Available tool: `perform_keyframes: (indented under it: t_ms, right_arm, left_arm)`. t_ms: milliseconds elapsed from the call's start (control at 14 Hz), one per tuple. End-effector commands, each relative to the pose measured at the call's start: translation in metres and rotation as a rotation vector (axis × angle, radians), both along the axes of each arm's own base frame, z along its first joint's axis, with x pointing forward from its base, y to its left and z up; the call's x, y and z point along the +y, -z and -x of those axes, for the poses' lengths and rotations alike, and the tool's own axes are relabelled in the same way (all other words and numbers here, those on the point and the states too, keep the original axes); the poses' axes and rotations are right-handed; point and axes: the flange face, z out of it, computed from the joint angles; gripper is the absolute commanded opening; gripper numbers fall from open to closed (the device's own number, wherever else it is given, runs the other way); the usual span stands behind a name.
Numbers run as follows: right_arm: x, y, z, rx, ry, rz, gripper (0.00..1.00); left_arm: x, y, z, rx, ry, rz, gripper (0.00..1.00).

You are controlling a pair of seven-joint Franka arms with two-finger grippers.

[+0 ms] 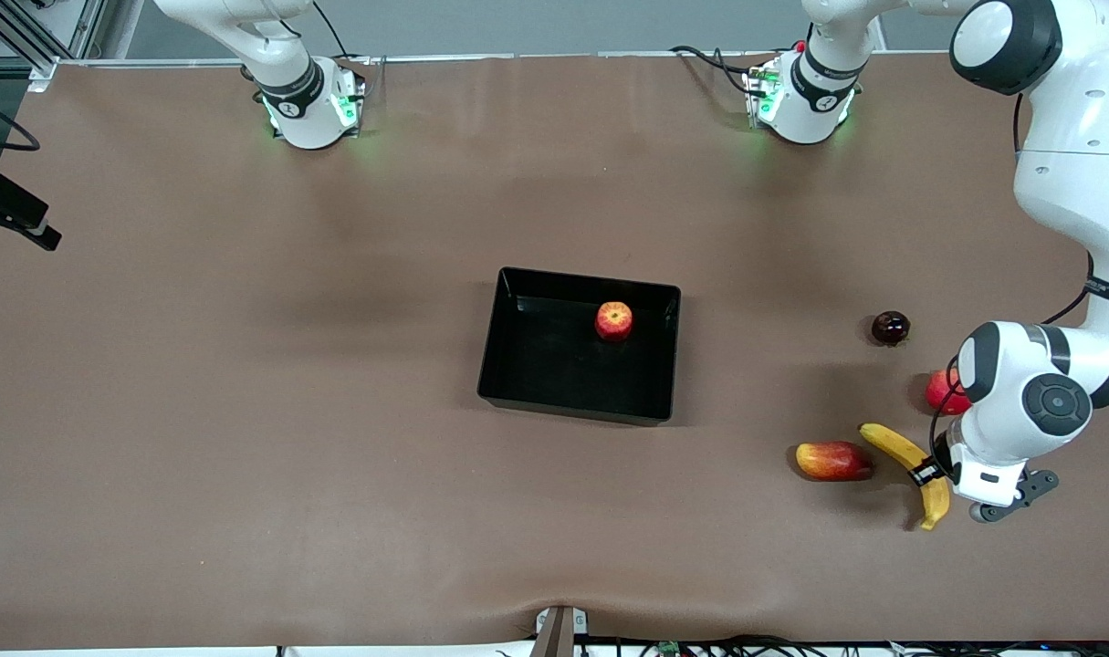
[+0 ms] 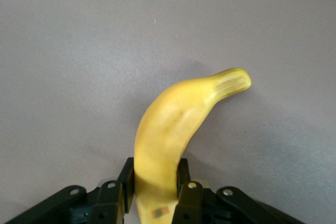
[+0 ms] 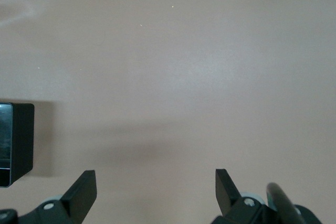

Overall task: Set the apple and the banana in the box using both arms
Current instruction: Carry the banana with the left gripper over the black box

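The apple (image 1: 613, 321) lies inside the black box (image 1: 517, 365) at mid-table. The banana (image 1: 892, 444) lies low on the table toward the left arm's end, nearer the front camera than the box. My left gripper (image 1: 925, 473) is shut on the banana's middle. In the left wrist view both fingers (image 2: 116, 192) press the sides of the banana (image 2: 173, 124). My right gripper (image 3: 156, 179) is open and empty over bare table, with a corner of the box (image 3: 16, 142) at the edge of its view. It shows at the far left edge of the front view.
A red-and-yellow mango-like fruit (image 1: 832, 461) lies beside the banana. A pink-red round fruit (image 1: 939, 392) is partly hidden by the left arm. A dark red fruit (image 1: 890, 328) lies farther from the front camera.
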Motion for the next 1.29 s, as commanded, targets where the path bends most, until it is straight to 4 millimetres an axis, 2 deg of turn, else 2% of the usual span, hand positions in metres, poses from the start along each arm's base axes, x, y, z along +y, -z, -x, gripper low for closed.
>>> perform_keyframes:
  t_ms: [0, 214, 286, 429, 500, 643, 857, 1071, 1214]
  right_arm:
    - [-0.003, -0.004, -0.003, 0.001, -0.005, -0.002, 1.00]
    - [-0.003, -0.004, -0.003, 0.001, -0.005, -0.002, 1.00]
    - [-0.003, -0.004, -0.003, 0.001, -0.005, -0.002, 1.00]
    - [-0.003, -0.004, -0.003, 0.001, -0.003, -0.002, 1.00]
    - [-0.003, -0.004, -0.003, 0.001, -0.005, -0.002, 1.00]
    - [-0.003, -0.004, -0.003, 0.001, -0.005, -0.002, 1.00]
    - [-0.003, -0.004, -0.003, 0.001, -0.005, -0.002, 1.00]
    - [-0.008, -0.004, -0.002, 0.000, 0.004, -0.002, 1.00]
    - [-0.008, -0.004, -0.002, 0.000, 0.004, -0.003, 1.00]
  left_arm:
    - [-0.017, -0.051, 0.003, 0.021, 0.026, -0.027, 0.00]
    - [-0.072, -0.111, 0.012, 0.080, 0.070, -0.023, 0.00]
    - [-0.096, -0.124, 0.016, 0.094, 0.093, -0.010, 0.00]
    - [-0.152, -0.148, 0.029, 0.128, 0.113, 0.020, 0.00]
    - [-0.188, -0.155, 0.037, 0.138, 0.105, 0.040, 0.00]
    - [-0.261, -0.161, 0.054, 0.130, 0.078, 0.065, 0.00]
    - [-0.375, -0.156, 0.096, 0.136, -0.021, 0.100, 0.00]
    - [-0.453, -0.148, 0.131, 0.133, -0.087, 0.121, 0.00]
    - [-0.489, -0.135, 0.152, 0.138, -0.065, 0.121, 0.00]
